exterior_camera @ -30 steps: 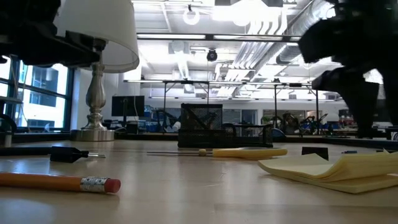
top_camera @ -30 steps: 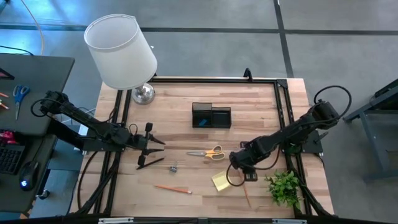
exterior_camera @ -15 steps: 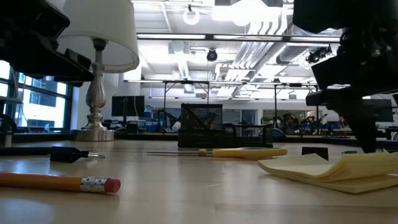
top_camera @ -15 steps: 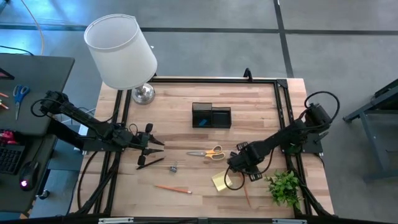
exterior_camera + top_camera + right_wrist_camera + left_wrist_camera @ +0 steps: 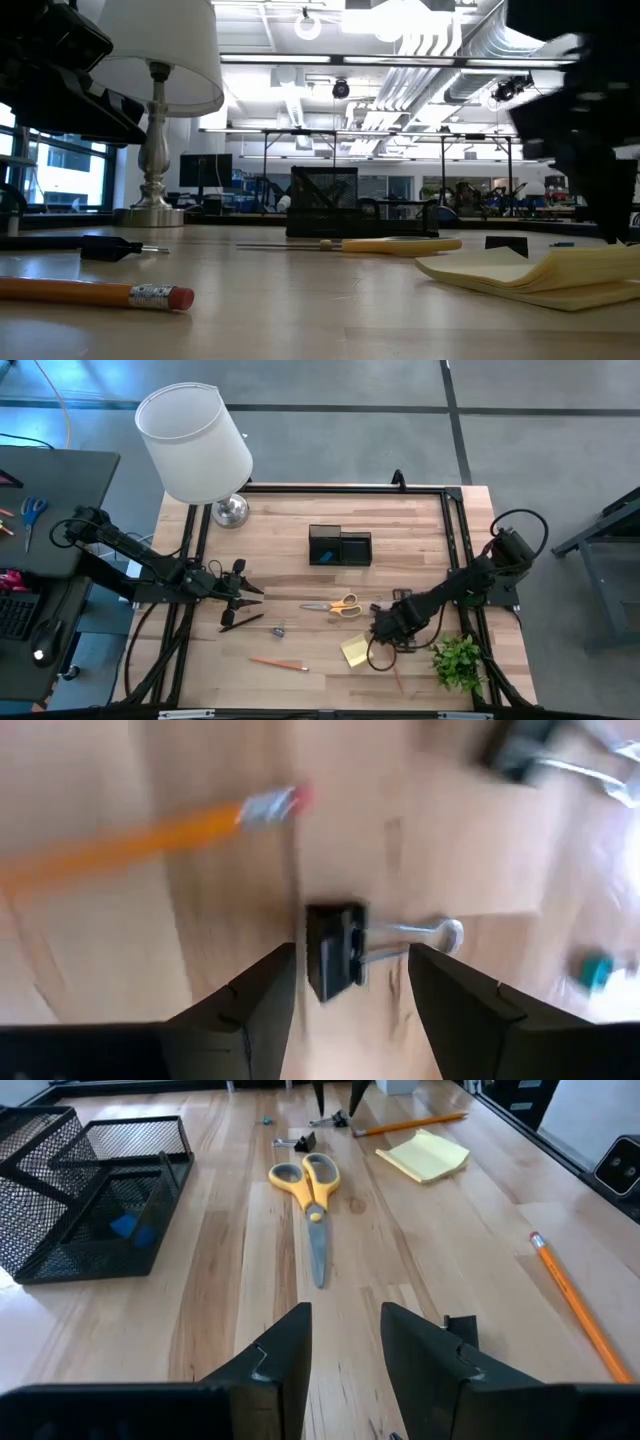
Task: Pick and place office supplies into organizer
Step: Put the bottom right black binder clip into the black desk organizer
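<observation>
Yellow-handled scissors (image 5: pixel 334 604) flat, long axis left-right, handles rightward

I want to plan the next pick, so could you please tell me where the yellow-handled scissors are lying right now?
In the high view, the yellow-handled scissors lie flat mid-table, just in front of the black organizer, handles toward the right gripper.

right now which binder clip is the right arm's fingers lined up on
The binder clip lying between the open right gripper fingers, silver wire handles pointing sideways. The other clip lies farther off, outside the fingers, past the orange pencil.
</observation>
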Robot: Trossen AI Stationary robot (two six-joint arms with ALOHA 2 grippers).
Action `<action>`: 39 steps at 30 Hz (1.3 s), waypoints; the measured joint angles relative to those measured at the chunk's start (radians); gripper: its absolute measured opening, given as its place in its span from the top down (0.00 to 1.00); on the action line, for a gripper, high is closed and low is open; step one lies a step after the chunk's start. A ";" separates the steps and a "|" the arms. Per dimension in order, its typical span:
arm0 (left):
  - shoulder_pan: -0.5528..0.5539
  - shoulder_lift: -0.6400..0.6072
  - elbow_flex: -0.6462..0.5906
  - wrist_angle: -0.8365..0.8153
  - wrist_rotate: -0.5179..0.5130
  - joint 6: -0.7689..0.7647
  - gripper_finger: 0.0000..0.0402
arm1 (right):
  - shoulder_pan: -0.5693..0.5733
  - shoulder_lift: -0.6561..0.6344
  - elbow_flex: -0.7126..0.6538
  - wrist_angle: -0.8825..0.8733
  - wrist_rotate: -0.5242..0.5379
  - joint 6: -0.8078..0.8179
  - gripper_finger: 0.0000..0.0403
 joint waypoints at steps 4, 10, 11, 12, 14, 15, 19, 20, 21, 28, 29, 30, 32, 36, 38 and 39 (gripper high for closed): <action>0.000 0.000 0.000 0.004 0.000 0.005 0.72 | -0.027 0.000 0.067 -0.021 -0.040 0.305 0.53; 0.000 0.000 0.000 0.059 0.000 0.083 0.72 | -0.041 -0.001 0.139 -0.049 -0.101 0.859 0.53; 0.000 0.000 0.000 0.061 0.000 0.100 0.72 | -0.043 -0.001 0.137 -0.060 -0.124 0.955 0.53; 0.000 0.000 0.000 0.061 0.000 0.115 0.72 | -0.045 -0.001 0.128 -0.063 -0.153 1.030 0.53; 0.000 0.000 0.000 0.061 0.000 0.153 0.72 | -0.040 -0.001 0.106 -0.067 -0.196 1.108 0.53; 0.000 0.000 0.000 0.061 0.000 0.171 0.72 | -0.035 -0.001 0.097 -0.061 -0.199 1.131 0.53; 0.000 0.000 0.000 0.088 0.000 0.247 0.72 | -0.029 -0.001 0.059 -0.001 -0.187 1.182 0.53; 0.000 0.000 0.000 0.100 0.000 0.266 0.72 | -0.032 -0.001 0.052 0.014 -0.187 1.191 0.53; 0.000 0.000 0.000 0.111 0.000 0.284 0.72 | -0.037 -0.001 0.045 0.020 -0.188 1.195 0.53; 0.000 0.000 0.000 0.139 0.000 0.367 0.72 | -0.054 -0.001 0.025 -0.048 -0.191 1.187 0.49; 0.000 0.000 0.000 0.143 0.000 0.371 0.72 | -0.054 -0.001 0.020 -0.051 -0.188 1.187 0.48; 0.000 0.000 0.000 0.147 0.000 0.372 0.72 | -0.053 -0.001 0.013 -0.047 -0.185 1.189 0.46; 0.000 0.000 0.000 0.155 0.000 0.375 0.72 | -0.054 -0.001 -0.003 -0.037 -0.182 1.197 0.43; 0.000 0.000 0.000 0.159 0.000 0.393 0.72 | -0.071 0.000 -0.027 -0.001 -0.165 1.274 0.38; 0.000 0.000 0.000 0.159 0.000 0.394 0.72 | -0.078 -0.001 -0.027 0.026 -0.143 1.271 0.38; 0.000 0.000 0.000 0.159 0.000 0.394 0.72 | -0.080 -0.001 -0.028 0.047 -0.126 1.266 0.38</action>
